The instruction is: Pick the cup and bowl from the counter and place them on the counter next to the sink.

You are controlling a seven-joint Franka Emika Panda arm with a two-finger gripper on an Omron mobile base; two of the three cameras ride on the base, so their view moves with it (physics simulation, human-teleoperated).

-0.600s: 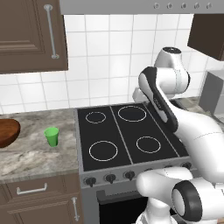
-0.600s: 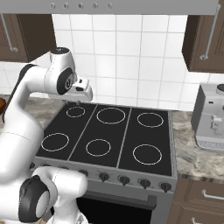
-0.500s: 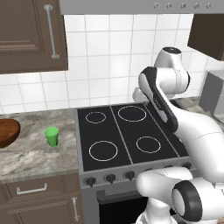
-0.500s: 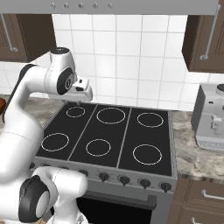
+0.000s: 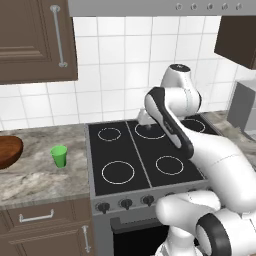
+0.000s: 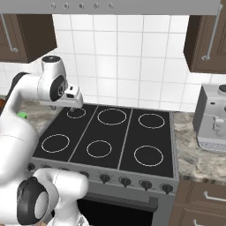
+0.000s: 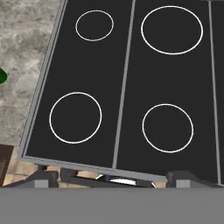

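Note:
The small green cup (image 5: 59, 155) stands on the marbled counter (image 5: 40, 175) left of the stovetop. Part of the dark reddish-brown bowl (image 5: 8, 151) shows at the left edge, farther left than the cup. My gripper (image 5: 144, 121) hangs over the back middle of the stovetop, well right of both, pointing down. In the hand view my gripper (image 7: 113, 177) is open, its fingertips (image 7: 43, 176) far apart with nothing between them, and a sliver of the cup (image 7: 2, 76) shows at the left edge. In the right base view my gripper (image 6: 73, 106) is above the back left burner. The sink is out of view.
The black stovetop (image 5: 145, 160) with several burner rings lies under the hand, with knobs (image 5: 125, 202) along its front. A grey appliance (image 6: 214, 119) stands on the counter to the right. Dark upper cabinets (image 5: 35, 40) hang over the left counter.
The hand has moved left and slightly down over the stovetop. The cup, the bowl and the base have stayed put.

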